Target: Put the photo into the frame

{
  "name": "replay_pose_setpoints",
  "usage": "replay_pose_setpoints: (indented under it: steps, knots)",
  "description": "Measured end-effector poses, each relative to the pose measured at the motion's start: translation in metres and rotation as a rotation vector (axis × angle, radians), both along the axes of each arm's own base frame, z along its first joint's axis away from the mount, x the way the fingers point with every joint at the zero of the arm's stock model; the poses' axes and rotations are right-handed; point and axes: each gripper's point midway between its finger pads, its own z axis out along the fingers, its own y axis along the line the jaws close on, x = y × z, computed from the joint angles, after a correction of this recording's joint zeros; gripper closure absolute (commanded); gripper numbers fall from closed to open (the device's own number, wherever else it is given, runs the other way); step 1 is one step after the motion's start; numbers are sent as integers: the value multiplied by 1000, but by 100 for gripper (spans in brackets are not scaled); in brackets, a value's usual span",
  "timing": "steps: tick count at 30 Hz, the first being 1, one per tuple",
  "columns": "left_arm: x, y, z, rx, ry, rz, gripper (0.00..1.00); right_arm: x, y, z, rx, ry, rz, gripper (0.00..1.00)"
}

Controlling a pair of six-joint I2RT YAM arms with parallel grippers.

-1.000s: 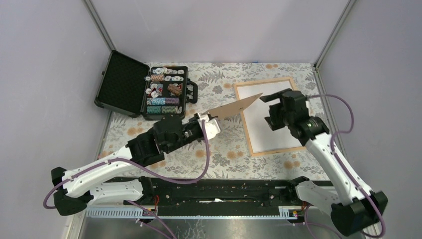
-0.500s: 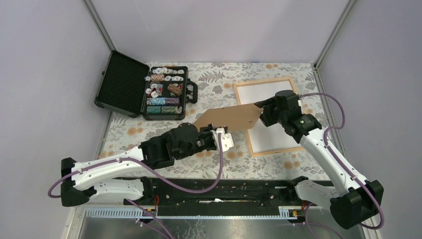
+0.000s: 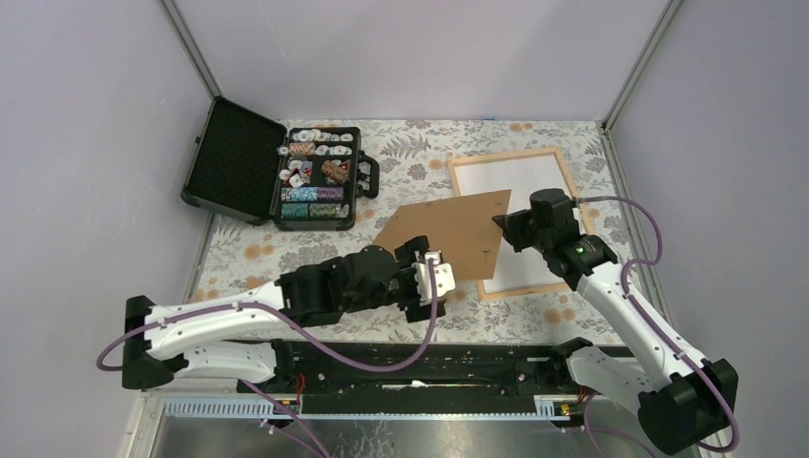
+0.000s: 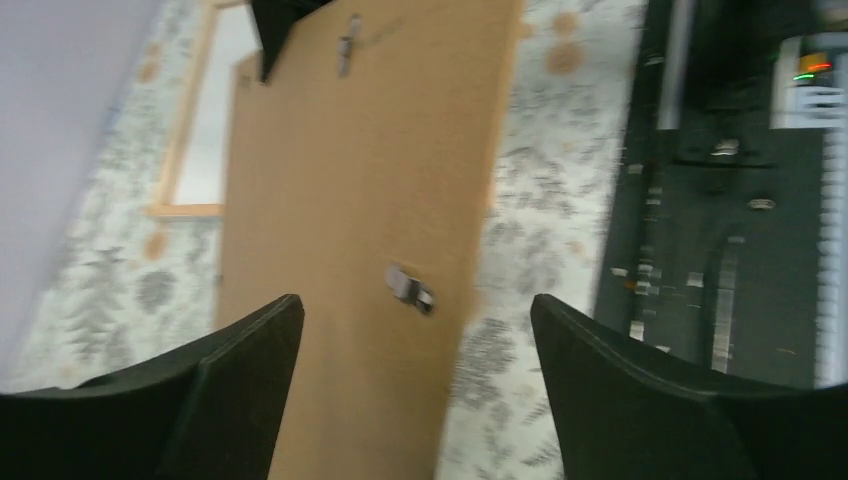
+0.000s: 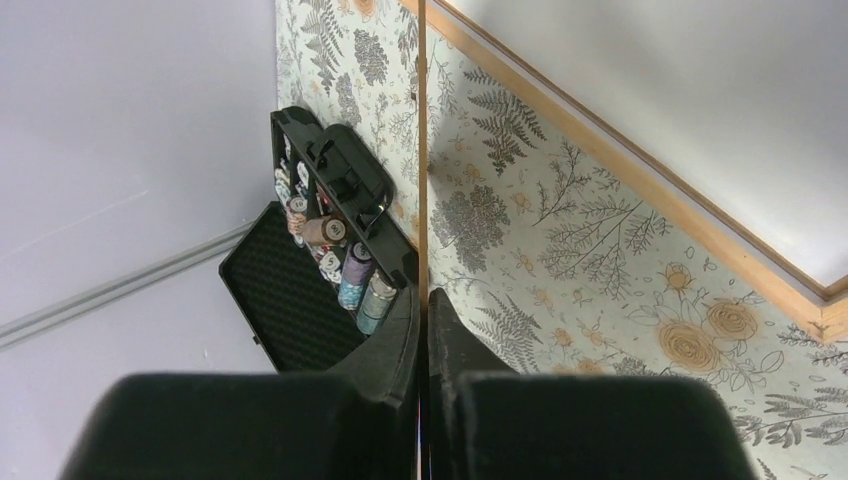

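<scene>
The light-wood frame [image 3: 503, 156] lies flat at the right rear of the table. A plain white surface [image 3: 510, 186] fills it; no printed side shows, so I cannot tell if this is the photo's back. A brown backing board [image 3: 444, 229] with small metal clips hangs over the table, its right corner above the frame's left side. My right gripper [image 3: 500, 225] is shut on that corner; in the right wrist view the board [image 5: 423, 150] is edge-on between the closed fingers of the right gripper [image 5: 423, 300]. My left gripper [image 3: 431, 272] stands open at the board's near edge, and in the left wrist view the left gripper [image 4: 415, 300] has its fingers wide apart around the board [image 4: 350, 200] without gripping it.
An open black case of poker chips [image 3: 277, 172] sits at the left rear, also seen as the case [image 5: 300, 290] in the right wrist view. A floral cloth [image 3: 420, 153] covers the table. Grey walls close in on three sides; the black base rail [image 3: 429, 367] runs along the near edge.
The left gripper let go of the board and drew back toward the near edge. The right gripper closed on the board's right corner, and the board turned its face more to the top camera but is still tilted.
</scene>
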Motion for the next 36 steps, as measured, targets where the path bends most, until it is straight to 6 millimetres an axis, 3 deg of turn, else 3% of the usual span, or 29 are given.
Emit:
replay_pose_setpoints:
  steps: [5, 8, 10, 13, 17, 20, 24, 27, 29, 31, 36]
  knots:
    - [-42, 13, 9, -51, 179, -120, 1, 3, 1, 4, -75, -57, 72, 100]
    - [-62, 21, 32, -109, 268, -176, 2, 8, 2, 11, -177, -140, 167, 100]
    - [-62, 24, 50, -157, 323, -181, 2, 10, 2, 18, -266, -214, 250, 100]
    - [-37, 31, 61, -220, 406, -105, 2, 6, 2, 31, -378, -338, 365, 100]
    - [42, 64, 54, -351, 545, 201, 1, -2, -1, 43, -511, -456, 500, 100]
    - [98, 106, 37, -488, 665, 456, 2, -8, 1, 47, -544, -501, 565, 100]
    - [135, 149, -2, -708, 912, 640, 5, -18, 8, 52, -527, -549, 621, 100]
    - [136, 165, -39, -816, 1079, 697, 3, -26, 12, 60, -504, -583, 640, 100]
    - [129, 165, -52, -835, 1162, 707, 3, -30, 13, 65, -487, -600, 641, 100]
    - [125, 163, -49, -851, 1190, 681, 3, -32, 14, 69, -466, -607, 635, 100]
    - [121, 159, -18, -909, 1122, 583, 3, -25, 11, 77, -393, -591, 613, 100]
